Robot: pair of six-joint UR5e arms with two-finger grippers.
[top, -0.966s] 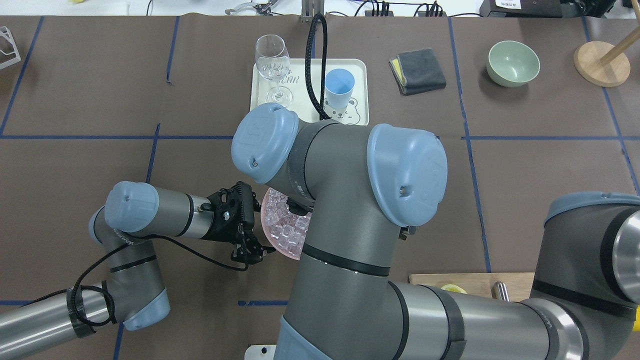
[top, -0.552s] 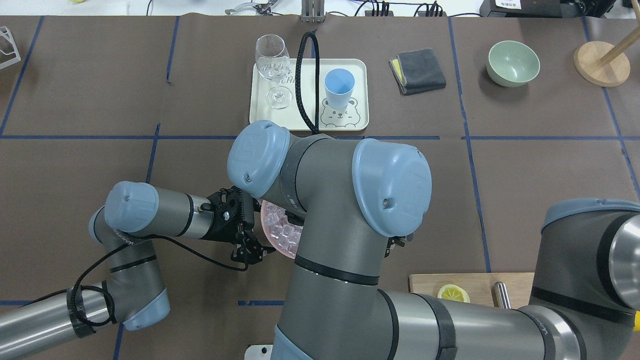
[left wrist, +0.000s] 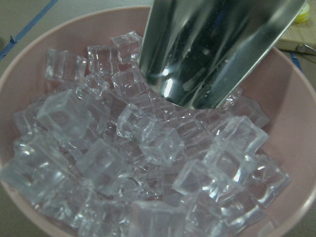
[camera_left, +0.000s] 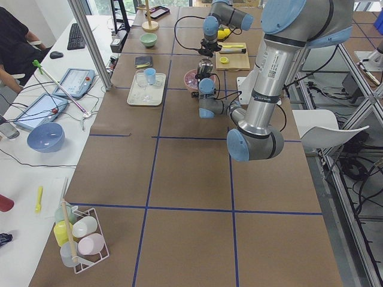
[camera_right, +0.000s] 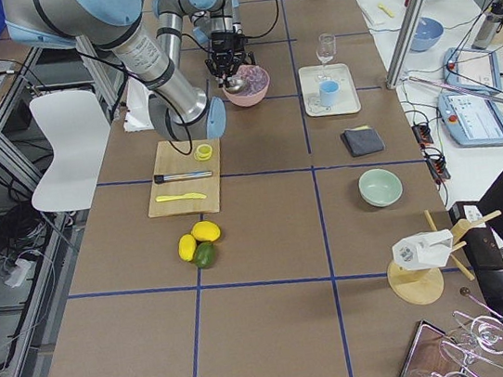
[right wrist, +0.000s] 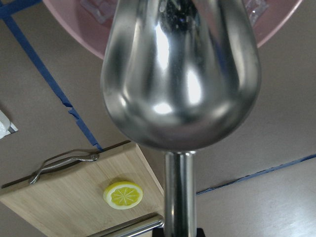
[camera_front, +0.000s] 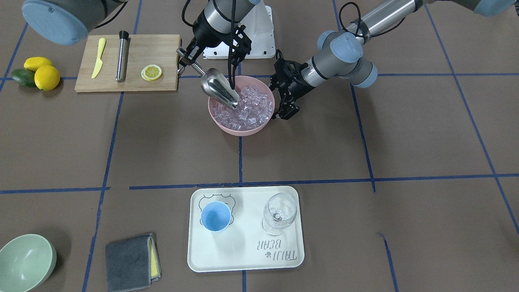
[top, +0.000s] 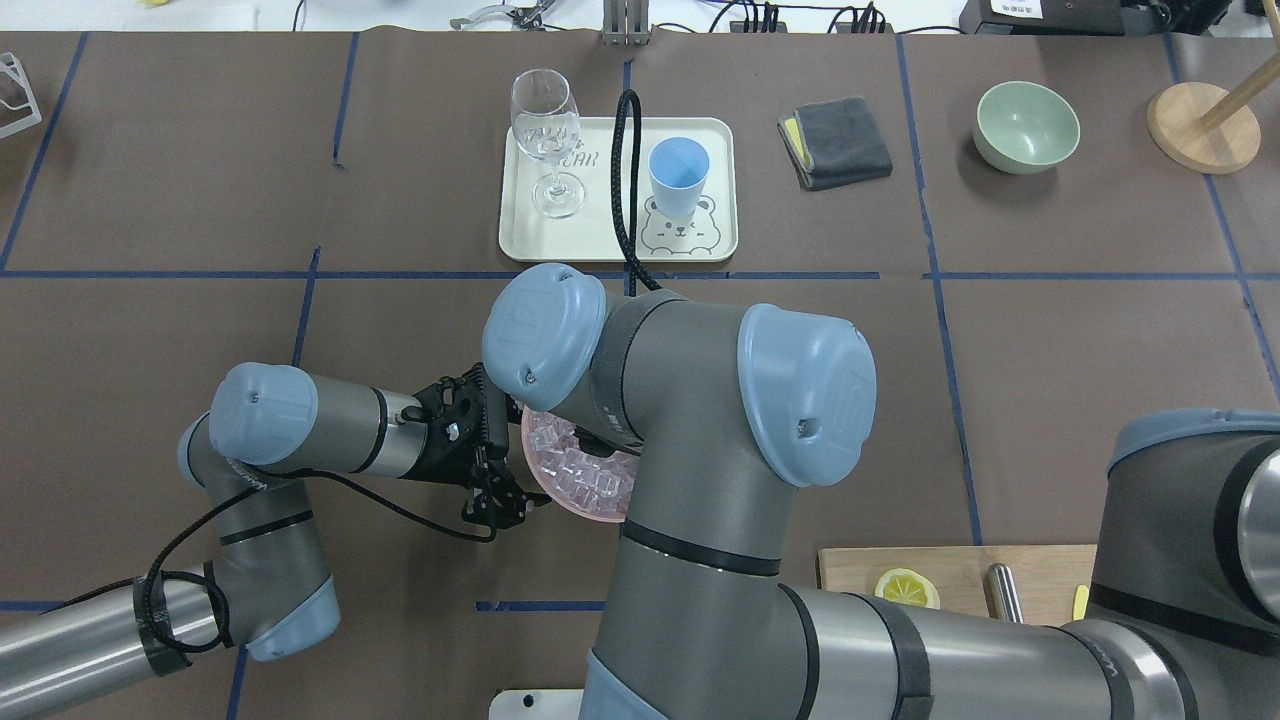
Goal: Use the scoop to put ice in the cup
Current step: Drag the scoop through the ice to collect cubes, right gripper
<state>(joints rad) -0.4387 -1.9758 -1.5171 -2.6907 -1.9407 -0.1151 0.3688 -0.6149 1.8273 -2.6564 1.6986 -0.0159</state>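
The steel scoop [camera_front: 219,90] points down towards the heap of ice [camera_front: 251,107] in a pink bowl [camera_front: 227,123], its tip just over the cubes. My right gripper [camera_front: 184,61] is shut on the scoop's handle. The left wrist view shows the scoop's trough [left wrist: 217,49] just above the ice [left wrist: 148,163]. My left gripper [camera_front: 286,107] is at the bowl's rim on my left side; I cannot tell whether it grips the rim. The light-blue cup [camera_front: 215,216] stands empty on a cream tray [camera_front: 247,259] on the far side of the table from me.
A clear wine glass [camera_front: 279,213] stands on the tray beside the cup. A wooden board [camera_front: 162,83] with a lemon slice, a yellow knife and a steel cylinder [camera_front: 121,56] lies near the bowl. A grey cloth [camera_front: 129,261] and a green bowl [camera_front: 24,261] lie beyond.
My right gripper has come down slightly over the bowl. The left arm and the bowl have not moved.
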